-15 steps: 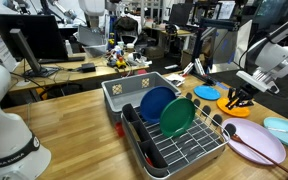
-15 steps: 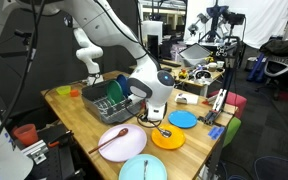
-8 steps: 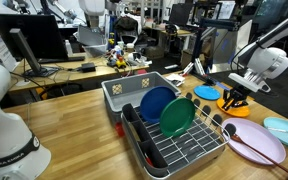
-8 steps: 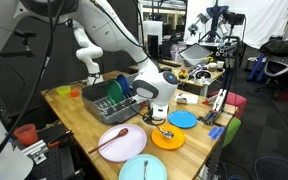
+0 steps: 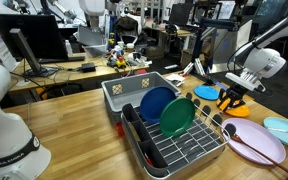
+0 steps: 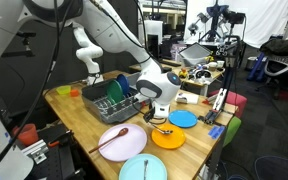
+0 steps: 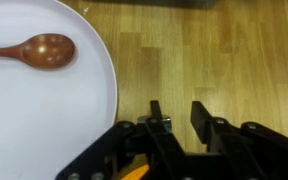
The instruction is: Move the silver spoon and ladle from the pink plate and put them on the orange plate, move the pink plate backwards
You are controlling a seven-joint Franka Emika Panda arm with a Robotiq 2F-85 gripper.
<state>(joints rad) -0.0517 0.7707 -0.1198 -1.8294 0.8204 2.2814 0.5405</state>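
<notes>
Tool: hung low over the orange plate, far of the pink plate; jaws part-way apart, nothing gripped; bare wood of the surface shows through the gap in the wrist view; judged a release posture, held low so that any drop is short

Spoon: laid on the orange plate in an exterior view, just under the tool; judged delivered

Ladle: lying flat on the pink plate, handle running off the left edge of the wrist view, sticking out past the rim; judged the next item to be fetched

Pink plate: set on the surface near of the orange plate and just beside it, not yet moved back; judged best shifted only once emptied, so that nothing slides off it
</notes>
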